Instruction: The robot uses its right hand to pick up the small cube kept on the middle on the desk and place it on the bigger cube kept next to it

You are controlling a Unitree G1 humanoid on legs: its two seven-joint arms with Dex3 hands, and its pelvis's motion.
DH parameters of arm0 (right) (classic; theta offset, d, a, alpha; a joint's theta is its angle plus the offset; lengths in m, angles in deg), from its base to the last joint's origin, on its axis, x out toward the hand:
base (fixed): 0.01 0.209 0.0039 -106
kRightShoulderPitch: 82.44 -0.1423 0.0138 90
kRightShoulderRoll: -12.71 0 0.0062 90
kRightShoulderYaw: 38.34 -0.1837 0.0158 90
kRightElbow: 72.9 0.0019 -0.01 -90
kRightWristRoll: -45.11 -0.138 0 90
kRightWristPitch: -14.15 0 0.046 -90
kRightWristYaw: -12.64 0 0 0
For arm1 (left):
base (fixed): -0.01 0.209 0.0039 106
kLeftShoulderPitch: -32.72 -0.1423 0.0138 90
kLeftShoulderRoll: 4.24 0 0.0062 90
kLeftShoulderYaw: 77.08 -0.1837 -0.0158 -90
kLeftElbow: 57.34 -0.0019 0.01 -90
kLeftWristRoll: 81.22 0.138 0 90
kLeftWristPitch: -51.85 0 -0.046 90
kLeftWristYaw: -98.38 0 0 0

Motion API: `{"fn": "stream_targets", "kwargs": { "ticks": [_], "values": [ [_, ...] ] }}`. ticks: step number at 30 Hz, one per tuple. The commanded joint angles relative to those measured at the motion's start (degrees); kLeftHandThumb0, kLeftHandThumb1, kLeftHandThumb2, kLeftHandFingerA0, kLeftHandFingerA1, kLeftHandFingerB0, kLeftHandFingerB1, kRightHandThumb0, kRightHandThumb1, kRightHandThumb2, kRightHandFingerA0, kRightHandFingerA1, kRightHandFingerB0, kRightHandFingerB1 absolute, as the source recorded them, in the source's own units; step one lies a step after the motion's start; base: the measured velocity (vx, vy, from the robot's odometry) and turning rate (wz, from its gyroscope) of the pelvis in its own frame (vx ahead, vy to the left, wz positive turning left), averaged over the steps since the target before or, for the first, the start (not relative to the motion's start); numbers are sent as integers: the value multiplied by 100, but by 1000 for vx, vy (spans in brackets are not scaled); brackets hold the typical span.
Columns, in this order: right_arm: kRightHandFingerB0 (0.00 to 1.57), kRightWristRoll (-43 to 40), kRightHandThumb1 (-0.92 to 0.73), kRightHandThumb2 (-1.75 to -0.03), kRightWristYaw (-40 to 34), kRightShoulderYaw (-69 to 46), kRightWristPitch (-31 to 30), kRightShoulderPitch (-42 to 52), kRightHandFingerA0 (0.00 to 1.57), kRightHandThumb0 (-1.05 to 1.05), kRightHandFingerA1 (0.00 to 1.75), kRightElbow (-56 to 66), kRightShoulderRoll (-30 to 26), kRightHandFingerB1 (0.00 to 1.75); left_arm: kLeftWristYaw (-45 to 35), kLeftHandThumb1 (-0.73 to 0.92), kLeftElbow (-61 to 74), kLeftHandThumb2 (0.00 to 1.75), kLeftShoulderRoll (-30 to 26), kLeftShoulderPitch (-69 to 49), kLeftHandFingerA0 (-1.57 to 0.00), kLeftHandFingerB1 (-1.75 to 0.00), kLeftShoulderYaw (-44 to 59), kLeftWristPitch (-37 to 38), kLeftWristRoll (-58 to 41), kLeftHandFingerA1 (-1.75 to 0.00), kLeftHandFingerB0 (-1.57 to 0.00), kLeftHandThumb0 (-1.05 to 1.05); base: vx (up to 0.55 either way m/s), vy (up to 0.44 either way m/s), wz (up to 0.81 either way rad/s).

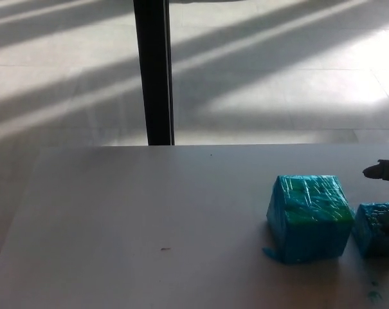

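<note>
nothing stacked yet: the small cube [377, 229] sits on the counter [149, 219] at the right edge, just beside the big cube [308, 217]. only a sliver of the right robot hand [386, 171] shows; no grip yet.

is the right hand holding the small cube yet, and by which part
Not yet. Only fingertips of the right hand show at the frame edge near the small cube, which sits on the desk beside the bigger cube.
</note>
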Motion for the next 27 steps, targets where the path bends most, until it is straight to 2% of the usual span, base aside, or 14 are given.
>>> {"fn": "stream_targets", "kwargs": {
  "ticks": [1, 5, 7, 12, 14, 15, 16, 17, 18, 21, 23, 24, 26, 27],
  "values": [
    [8, 394, -43, -74, -86, 137, 106, -203, 0, -75, 0, -464, 36, 24, 7, 70, 12, 61, -86, -39, -48, -41, -38, 49, -19, -55, -48, -68, 0, 0, 0],
    [6, 433, -43, -74, -60, 155, 145, -306, 0, -74, 0, -722, 41, 23, -41, 68, -129, 61, -77, 57, -46, -41, -1, 66, -66, -56, -48, -69, 0, 0, 0],
    [13, 473, -47, -78, -73, 185, 147, -352, 0, -83, 0, -912, 94, 20, -63, 68, -124, 61, -77, 48, -47, -41, 13, 54, -85, -56, -48, -68, 0, 0, 0],
    [6, 533, -46, -78, -98, 181, 196, -274, 0, -80, 2, -989, 144, 21, -44, 69, -74, 61, -78, 43, -47, -40, -59, 71, -15, -54, -47, -68, 0, 0, 0],
    [9, 603, -47, -79, -120, 222, 219, -275, 0, -82, 0, -1059, 187, 19, -95, 68, -55, 61, -74, 35, -46, -41, -26, 43, -72, -55, -46, -68, 0, 0, 0],
    [7, 579, -44, -79, -150, 202, 266, -266, 0, -77, 6, -1118, 220, 23, -56, 68, -53, 61, -80, 42, -47, -40, -47, 28, -49, -55, -47, -68, 0, 0, 0],
    [7, 555, -48, -80, -143, 187, 292, -246, 0, -83, 0, -1165, 238, 18, -85, 69, -45, 61, -77, 57, -46, -40, -58, 9, -49, -55, -45, -69, 0, 0, 0],
    [11, 561, -49, -80, -144, 190, 308, -238, 0, -83, 0, -1192, 251, 20, -88, 69, -79, 61, -77, 83, -47, -40, -56, -3, -56, -54, -46, -67, 0, 0, 0],
    [5, 575, -47, -81, -140, 202, 322, -232, 0, -82, 3, -1211, 272, 21, -73, 69, -128, 61, -77, 110, -46, -40, -42, -13, -69, -55, -46, -68, 0, 0, 0],
    [10, 585, -47, -79, -140, 197, 363, -222, 0, -81, 0, -1235, 319, 22, -30, 68, -121, 61, -63, 134, -47, -41, -39, 35, -65, -55, -48, -69, 0, 0, 0],
    [5, 575, -45, -80, -94, 180, 362, -207, 0, -77, 6, -1218, 331, 24, -102, 68, -49, 61, -63, 99, -44, -41, -14, 11, -108, -56, -46, -68, 0, 0, 0],
    [13, 584, -46, -77, -91, 175, 375, -208, 0, -79, 0, -1202, 323, 21, -73, 68, -69, 61, -57, 121, -45, -40, -18, 4, -100, -56, -46, -68, 0, 0, 0],
    [5, 574, -44, -79, -70, 158, 387, -199, 0, -78, 4, -1197, 322, 22, -57, 69, 14, 61, -60, 94, -47, -40, -53, -26, -68, -57, -48, -68, 0, 0, 0],
    [3, 562, -43, -65, -58, 148, 387, -192, 0, -64, 0, -1203, 324, 26, -62, 69, -2, 61, -63, 103, -46, -40, -52, -34, -70, -55, -47, -67, 0, 0, 0]
  ]
}}
